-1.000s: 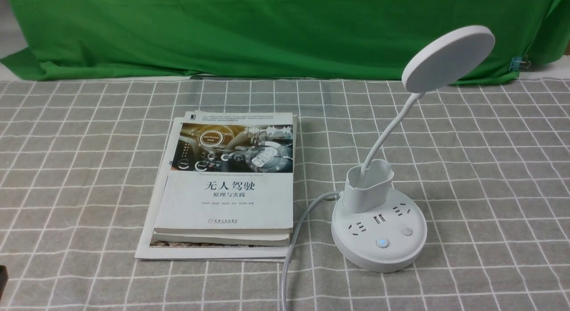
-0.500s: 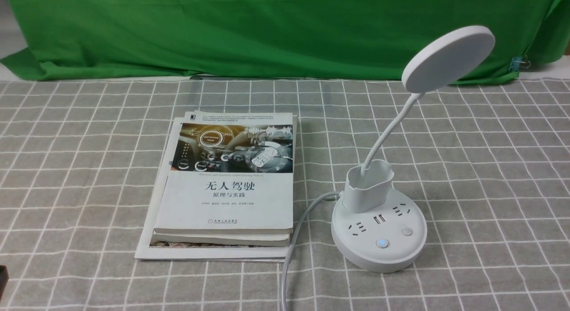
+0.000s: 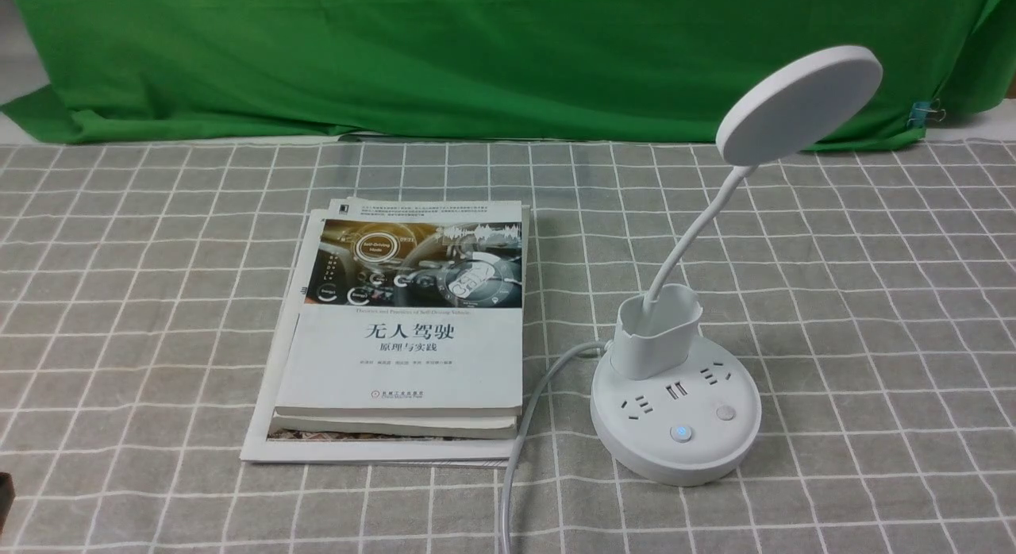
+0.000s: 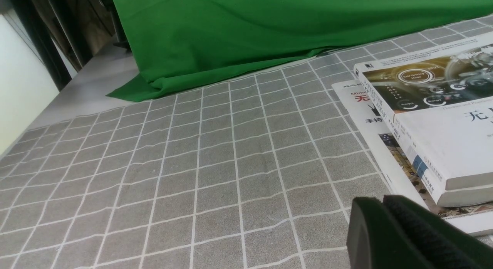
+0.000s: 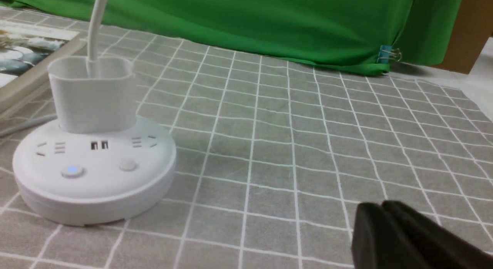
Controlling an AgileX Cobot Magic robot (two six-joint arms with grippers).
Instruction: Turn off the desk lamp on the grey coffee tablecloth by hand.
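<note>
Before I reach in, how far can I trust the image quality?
Front view: sharp, soft even light, lamp unglared. Left wrist view: books crisp. Right wrist view: slightly soft, gripper blurred, blue button glowing pale.

Printed on the white paperback book with a dashboard-photo cover point(image 3: 413, 355): "无人驾驶", "原理与实践", "Self-Driving Mode", "09:21"
</note>
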